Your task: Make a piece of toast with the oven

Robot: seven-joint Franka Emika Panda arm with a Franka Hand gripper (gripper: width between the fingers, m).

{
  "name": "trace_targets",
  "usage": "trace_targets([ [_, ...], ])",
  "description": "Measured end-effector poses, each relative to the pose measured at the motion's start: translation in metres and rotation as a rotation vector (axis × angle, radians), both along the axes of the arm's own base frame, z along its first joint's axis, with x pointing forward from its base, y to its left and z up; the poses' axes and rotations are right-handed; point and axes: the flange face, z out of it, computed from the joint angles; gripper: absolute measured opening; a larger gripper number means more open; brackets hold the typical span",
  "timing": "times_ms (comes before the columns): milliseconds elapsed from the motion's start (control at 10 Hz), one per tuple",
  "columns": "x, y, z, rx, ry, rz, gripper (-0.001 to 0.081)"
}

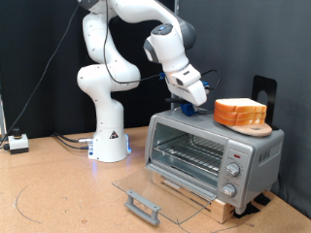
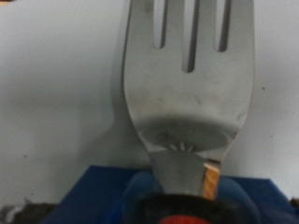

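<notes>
My claw [image 1: 190,105] hung over the oven [image 1: 214,152], holding a spatula [image 2: 187,84]. The bread [image 1: 240,113] sat on top, right. I judged sliding flat underneath was best

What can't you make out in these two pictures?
- Gripper, exterior view: too small to tell open or shut.
- Spatula, wrist view: slotted blade cut off by the edge; its handle blurred.
- Oven knob settings, exterior view: too small.
- Bread stack: slice count unclear.
</notes>
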Motion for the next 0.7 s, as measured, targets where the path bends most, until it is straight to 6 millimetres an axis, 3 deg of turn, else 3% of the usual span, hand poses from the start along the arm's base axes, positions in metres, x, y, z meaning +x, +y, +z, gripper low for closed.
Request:
trace_targets([
  [200, 0.0006, -0.0004, 0.0002, -0.002, -0.005, -0.002, 0.0482],
  [300, 0.001, -0.0007, 0.0003, -0.006, -0.009, -0.002, 0.0563],
  [400, 0.0013, -0.0009, 0.0, -0.014, -0.014, -0.001, 0.0697],
  [600, 0.0016, -0.0013, -0.0016, -0.044, -0.02, 0.005, 0.0697],
  [700, 0.0012, -0.0015, -0.0024, -0.056, -0.014, 0.003, 0.0791],
])
